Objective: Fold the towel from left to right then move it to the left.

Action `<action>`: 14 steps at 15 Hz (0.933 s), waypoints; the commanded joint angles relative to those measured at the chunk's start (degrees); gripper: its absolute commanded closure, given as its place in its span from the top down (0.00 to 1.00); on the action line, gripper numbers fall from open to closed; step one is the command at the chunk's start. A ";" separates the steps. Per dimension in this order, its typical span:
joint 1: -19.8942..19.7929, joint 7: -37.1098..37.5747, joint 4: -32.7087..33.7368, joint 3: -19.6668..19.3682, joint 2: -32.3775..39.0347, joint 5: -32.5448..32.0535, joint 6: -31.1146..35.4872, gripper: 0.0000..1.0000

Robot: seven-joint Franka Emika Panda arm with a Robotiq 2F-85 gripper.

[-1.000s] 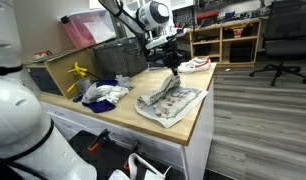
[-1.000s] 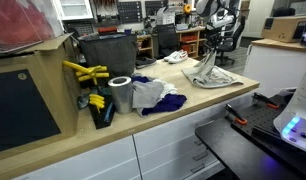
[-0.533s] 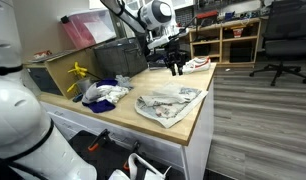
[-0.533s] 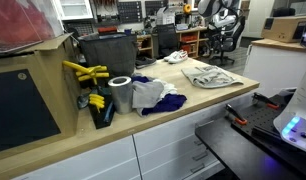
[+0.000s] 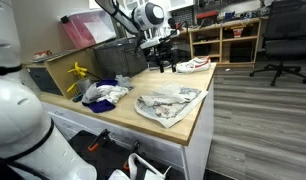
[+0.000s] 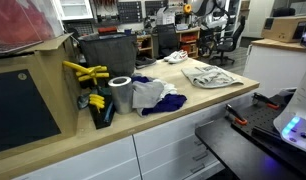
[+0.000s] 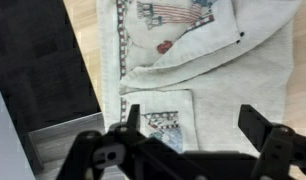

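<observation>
The towel (image 5: 171,103) is white with printed patches and lies crumpled and folded on the wooden table (image 5: 123,118) near its end; it also shows in an exterior view (image 6: 208,76). My gripper (image 5: 165,63) hangs in the air above and behind the towel, open and holding nothing. In the wrist view the towel (image 7: 208,60) fills the picture below the gripper (image 7: 193,125). Its two dark fingers (image 7: 132,117) stand wide apart with only cloth far beneath them.
A heap of blue and white cloth (image 5: 103,93) lies mid-table next to a silver roll (image 6: 120,95). A dark bin (image 5: 118,55) and yellow tools (image 5: 78,72) stand behind. A white and red shoe (image 5: 196,64) sits at the far end. The table edge runs beside the towel.
A second ago the gripper was shut on a raised edge of the towel. It has let go, opened wide and moved slightly sideways; the towel now lies flat.
</observation>
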 commanded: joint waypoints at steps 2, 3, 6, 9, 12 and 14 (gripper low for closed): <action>2.45 5.42 -2.95 1.78 0.39 4.15 1.12 1.00; 2.99 6.09 -3.64 2.05 0.82 4.55 1.38 1.00; 4.07 6.89 -5.16 2.38 2.13 4.77 0.96 1.00; 4.39 6.68 -6.29 2.05 3.52 4.23 1.02 1.00; 4.21 6.57 -6.64 1.52 5.05 3.91 1.10 1.00; 4.21 6.49 -6.65 1.13 6.00 3.67 1.21 1.00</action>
